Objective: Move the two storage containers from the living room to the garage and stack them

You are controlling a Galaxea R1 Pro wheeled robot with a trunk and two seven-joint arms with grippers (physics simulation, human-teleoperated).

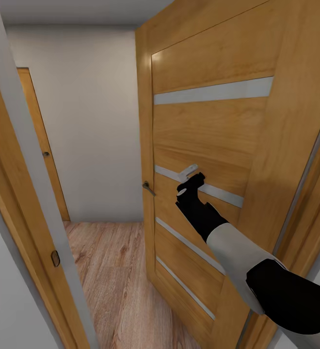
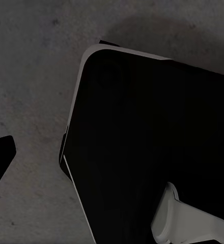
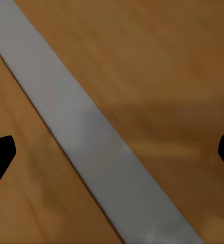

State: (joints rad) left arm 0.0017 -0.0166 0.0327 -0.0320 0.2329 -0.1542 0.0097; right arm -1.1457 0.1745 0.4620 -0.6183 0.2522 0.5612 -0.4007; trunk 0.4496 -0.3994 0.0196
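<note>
The right gripper (image 1: 193, 180) — fingers spread, nothing between them — presses flat against the half-open wooden door (image 1: 213, 126), beside one of its grey glass strips (image 3: 86, 127) and well clear of the door handle (image 1: 148, 188). The plank-floored hallway (image 1: 111, 271) lies beyond — storage containers unseen.

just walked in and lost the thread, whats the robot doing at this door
The robot stands in a doorway, its right gripper pressed against the face of a wooden door by one of its pale glass strips. Its fingers are spread. The door stands partly open onto a room with a wood plank floor. The left wrist view shows dark concrete floor and part of the robot's own body.
</note>
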